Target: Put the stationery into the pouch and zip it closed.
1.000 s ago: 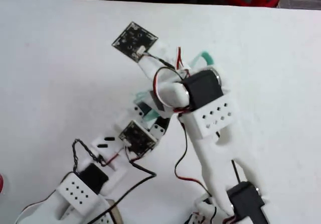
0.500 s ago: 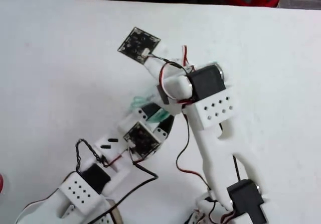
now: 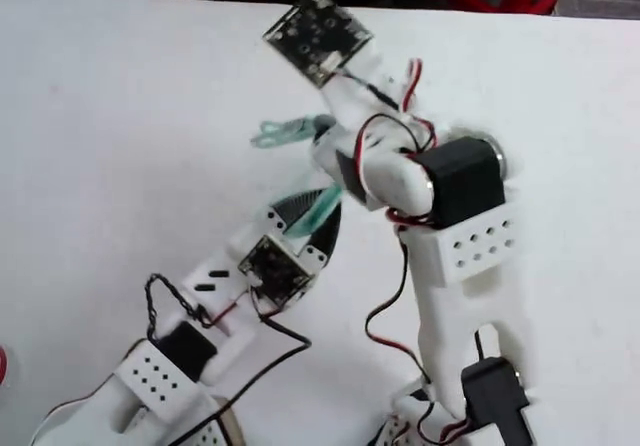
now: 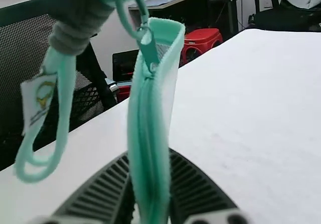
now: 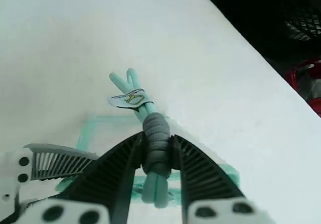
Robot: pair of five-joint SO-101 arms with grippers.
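The left gripper (image 4: 150,206) is clamped narrow on one end of the mint-trimmed, see-through mesh pouch (image 4: 149,133), holding it edge-on w/ the zip running up the middle of the left wrist view. In the high view the pouch sits just below centre over the white table (image 3: 120,116); can't tell if it touches the top. The right gripper (image 5: 156,146) is closed tight on the grey ribbed sleeve (image 5: 156,131) of the mint-green looped zip pull cord (image 5: 131,88), and the loop pokes out past its fingertips.

Change over the last sec: the right arm's wrist has swung from centre toward the top of the high view. The cord loop, mostly hidden by that arm before, now shows drawn out at upper left of centre. The left arm has barely shifted. So the right arm is prob dragging the pull away while the left anchors the pouch, i.e. zipping in progress.

The mint-green zip slider (image 4: 147,43) sits at the pouch's upper end in the left wrist view & the zip below it looks shut, so the zip is prob nearly or fully closed. Whether the stationery is inside can't be told
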